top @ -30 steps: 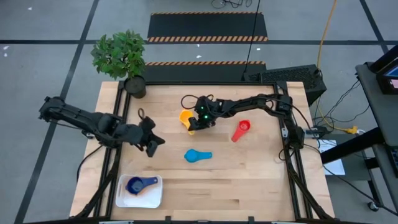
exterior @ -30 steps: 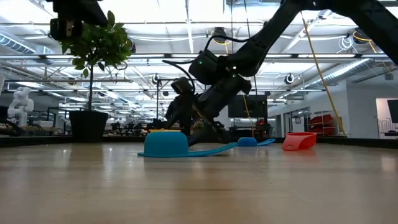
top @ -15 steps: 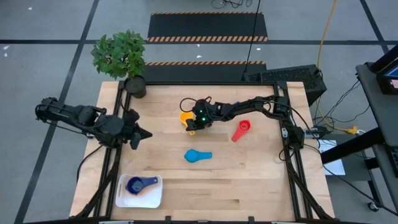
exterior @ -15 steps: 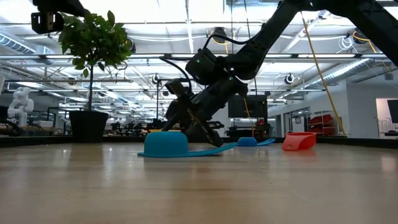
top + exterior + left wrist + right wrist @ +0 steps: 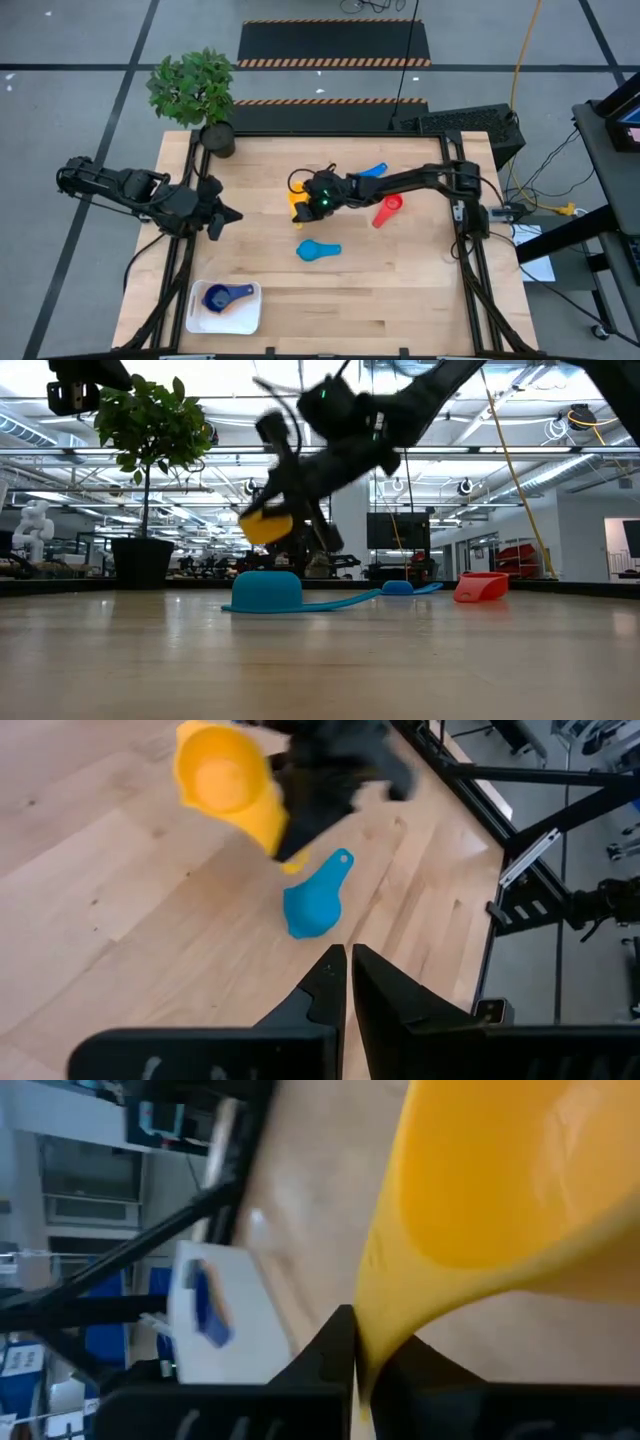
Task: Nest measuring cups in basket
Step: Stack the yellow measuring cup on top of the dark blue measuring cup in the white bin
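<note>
My right gripper point(image 5: 305, 201) is shut on a yellow measuring cup point(image 5: 296, 199) and holds it above the middle of the table; the low view shows that cup point(image 5: 266, 525) in the air. A light blue cup point(image 5: 318, 250) lies bowl-down nearer the front. A red cup point(image 5: 388, 209) lies on its side to the right. A blue cup point(image 5: 372, 172) lies behind my right arm. The white basket point(image 5: 250, 318) at the front left holds a dark blue cup point(image 5: 222, 296). My left gripper point(image 5: 347, 960) is shut and touches nothing, near the table's left edge. My right gripper pinches the yellow cup at the narrow part below its bowl point(image 5: 366, 1342) between its two fingers, coming slanting down from the table's right side. Whether that part is the handle or the wall, I cannot tell. The cup point(image 5: 228, 782) is lifted clear and tilted, mouth toward the left.
A potted plant point(image 5: 205, 98) stands at the table's far left corner. Bare wood lies between the light blue cup and the basket and along the table's front edge point(image 5: 380, 320).
My right gripper has shut on the yellow cup, lifted it clear of the table and carried it a little toward the near edge; the arm's shift has uncovered the blue cup behind it. My left gripper has drawn back toward the table's left edge, staying shut.
</note>
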You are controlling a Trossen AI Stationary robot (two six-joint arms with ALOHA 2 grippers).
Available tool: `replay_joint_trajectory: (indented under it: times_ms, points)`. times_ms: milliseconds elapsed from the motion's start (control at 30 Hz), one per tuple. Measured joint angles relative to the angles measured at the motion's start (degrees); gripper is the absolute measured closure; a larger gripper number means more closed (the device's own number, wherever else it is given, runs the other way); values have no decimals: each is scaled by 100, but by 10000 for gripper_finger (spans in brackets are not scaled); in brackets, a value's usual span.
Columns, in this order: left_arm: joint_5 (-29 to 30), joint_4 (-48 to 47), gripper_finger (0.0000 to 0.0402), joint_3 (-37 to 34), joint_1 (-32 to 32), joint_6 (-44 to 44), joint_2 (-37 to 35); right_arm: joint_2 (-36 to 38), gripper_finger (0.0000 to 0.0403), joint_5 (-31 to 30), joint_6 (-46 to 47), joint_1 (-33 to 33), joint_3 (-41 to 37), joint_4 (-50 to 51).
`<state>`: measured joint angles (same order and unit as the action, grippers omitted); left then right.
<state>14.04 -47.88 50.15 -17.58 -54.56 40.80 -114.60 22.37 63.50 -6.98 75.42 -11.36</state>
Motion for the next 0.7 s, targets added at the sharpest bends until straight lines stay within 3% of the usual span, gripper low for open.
replay_joint_trajectory:
  times_ms: [433,600,700]
  points:
    - [-88,-844,378,0,-2,262,0,1031,402,-1626,984,1185,7,419]
    - [-570,-1061,378,-1,-35,378,0,1204,402,-2239,1547,1701,7,415]
    - [-692,-1143,378,-1,-141,391,0,1194,402,-2229,1926,1953,7,314]
